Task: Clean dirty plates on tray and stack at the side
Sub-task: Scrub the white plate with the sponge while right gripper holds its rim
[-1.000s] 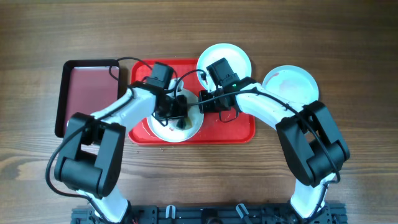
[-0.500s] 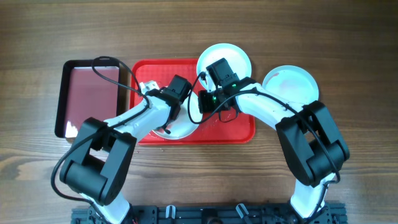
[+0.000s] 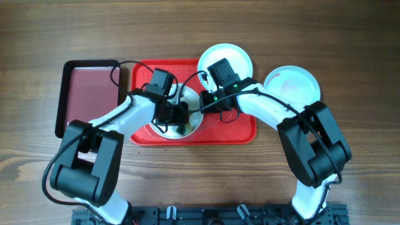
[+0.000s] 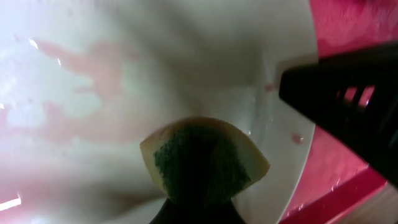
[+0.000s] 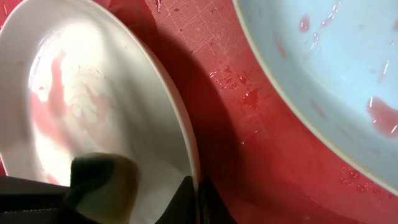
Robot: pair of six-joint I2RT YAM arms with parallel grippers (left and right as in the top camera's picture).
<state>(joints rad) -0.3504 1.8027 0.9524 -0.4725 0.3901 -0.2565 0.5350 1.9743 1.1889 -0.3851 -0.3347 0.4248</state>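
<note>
Left pincer (image 3: 178,120) clamped on a sponge (image 4: 202,163), which we see pressed into the red-smeared white plate (image 5: 93,93) lying in the red tray (image 3: 240,134). Right pincer (image 5: 196,198) pinches that plate's rim. Just beyond it, a pale blue plate (image 3: 234,56) overhangs the tray. A third plate (image 3: 290,84) sits on the worktop (image 3: 350,37) to its right.

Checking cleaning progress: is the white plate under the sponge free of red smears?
No, the white plate shows pink-red smears across its surface next to the sponge.
</note>
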